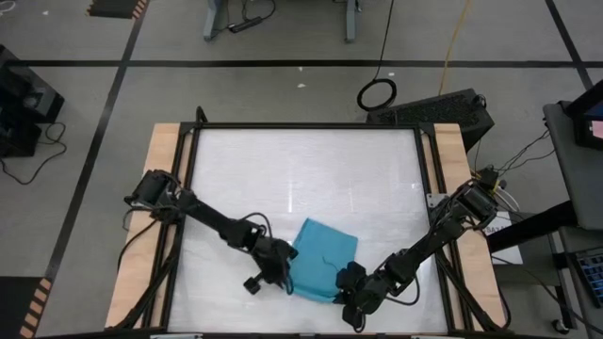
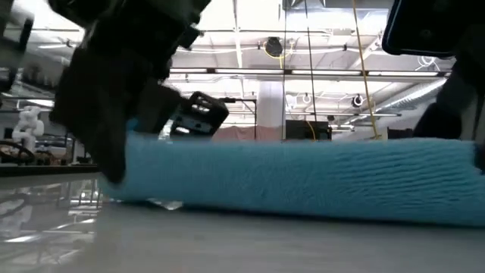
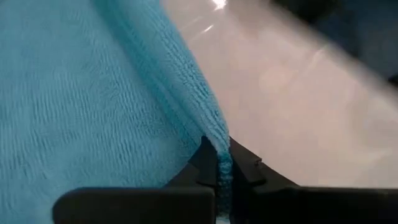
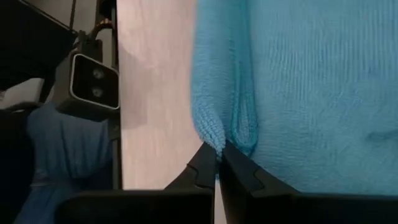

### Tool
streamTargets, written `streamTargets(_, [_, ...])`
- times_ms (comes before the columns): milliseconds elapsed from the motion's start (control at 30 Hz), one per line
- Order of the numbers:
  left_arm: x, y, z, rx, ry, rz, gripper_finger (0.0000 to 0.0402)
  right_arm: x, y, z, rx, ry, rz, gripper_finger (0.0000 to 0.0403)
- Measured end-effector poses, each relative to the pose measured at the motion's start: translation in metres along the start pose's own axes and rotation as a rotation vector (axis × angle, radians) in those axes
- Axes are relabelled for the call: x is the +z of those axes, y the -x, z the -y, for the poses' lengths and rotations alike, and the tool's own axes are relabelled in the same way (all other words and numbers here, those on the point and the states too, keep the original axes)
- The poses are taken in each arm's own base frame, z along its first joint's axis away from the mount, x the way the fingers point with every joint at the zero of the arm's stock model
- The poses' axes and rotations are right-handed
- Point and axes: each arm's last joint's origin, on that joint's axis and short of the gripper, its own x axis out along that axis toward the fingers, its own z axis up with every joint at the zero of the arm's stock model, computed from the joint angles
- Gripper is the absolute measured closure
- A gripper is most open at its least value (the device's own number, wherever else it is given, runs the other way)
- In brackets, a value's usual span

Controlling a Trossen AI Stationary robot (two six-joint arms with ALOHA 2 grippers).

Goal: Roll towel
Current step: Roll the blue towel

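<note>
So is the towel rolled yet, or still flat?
Not rolled: the towel lies mostly flat, with the left gripper and right gripper each pinching an edge.

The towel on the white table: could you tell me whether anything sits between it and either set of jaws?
Nothing visible does. The left gripper is already shut on the towel at one edge, with cloth pinched between its jaws. The right gripper is shut on the edge at the near corner. The table around the towel shows no other objects.
</note>
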Motion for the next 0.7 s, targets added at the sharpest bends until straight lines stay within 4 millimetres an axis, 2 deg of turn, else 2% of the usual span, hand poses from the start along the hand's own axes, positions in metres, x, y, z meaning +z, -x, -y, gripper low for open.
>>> streamTargets(300, [0.012, 0.009, -0.015, -0.102, 0.338, 0.069, 0.0394, -0.003, 0.000, 0.000, 0.012, -0.076, -0.056, 0.0402])
streamTargets(500, [0.004, -0.006, -0.021, -0.109, 0.515, 0.013, 0.0393, -0.004, 0.000, 0.001, 0.008, -0.109, -0.082, 0.0402])
streamTargets(700, [0.002, -0.020, -0.027, -0.129, 0.579, -0.035, 0.0392, -0.005, 0.001, 0.001, 0.014, -0.132, -0.105, 0.0402])
